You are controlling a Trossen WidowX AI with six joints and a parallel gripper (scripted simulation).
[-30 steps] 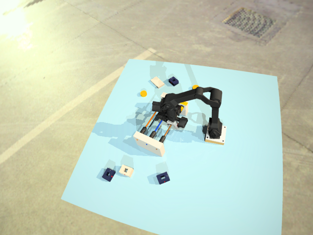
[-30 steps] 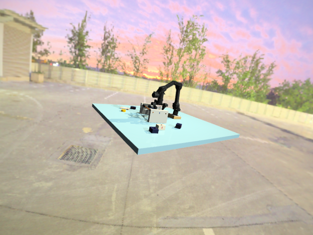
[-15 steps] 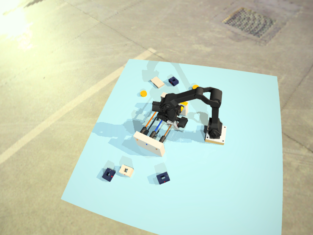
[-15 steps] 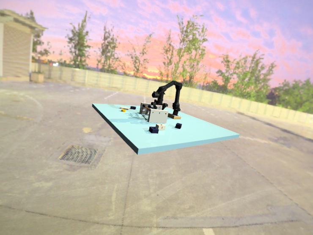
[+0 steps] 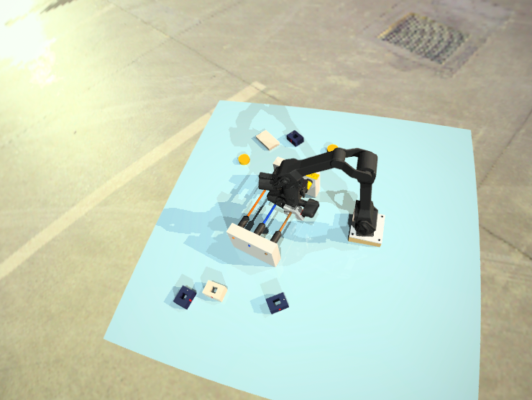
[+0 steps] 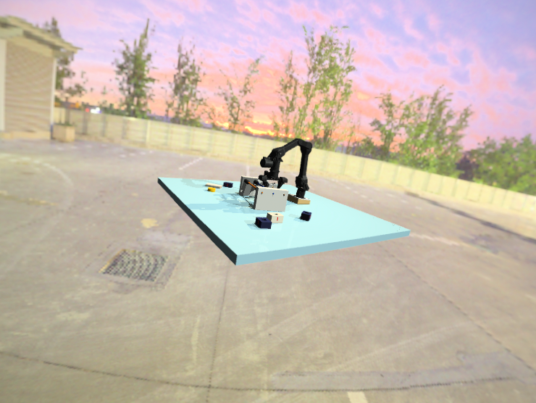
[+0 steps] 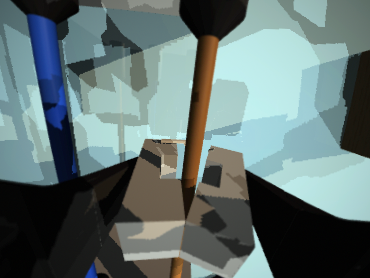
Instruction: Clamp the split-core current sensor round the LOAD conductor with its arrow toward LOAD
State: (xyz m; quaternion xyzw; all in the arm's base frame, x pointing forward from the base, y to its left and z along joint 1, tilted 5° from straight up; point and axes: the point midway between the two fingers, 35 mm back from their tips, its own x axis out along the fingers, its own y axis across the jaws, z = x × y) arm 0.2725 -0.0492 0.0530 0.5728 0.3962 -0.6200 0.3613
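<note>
Pinching the pale split-core sensor (image 5: 292, 210) (image 7: 183, 215) in the black tool (image 5: 293, 207) (image 7: 190, 167); brown conductor (image 5: 285, 222) (image 7: 200, 95) running lengthwise between the halves; likely needing a squeeze across that axis.

Top view: cream upright panel (image 5: 253, 244) (image 6: 270, 199) mid-worktop (image 5: 387, 301) (image 6: 337, 225). White square base plate (image 5: 376, 240) right. In front: cream holed block (image 5: 220, 293) (image 6: 275, 217) between two navy holed blocks (image 5: 178, 301) (image 6: 263, 222), nearer the left one. Behind: cream flat slab (image 5: 267, 139) (image 6: 213, 185), yellow disc (image 5: 244, 159) (image 6: 211, 189) front-left of it.
</note>
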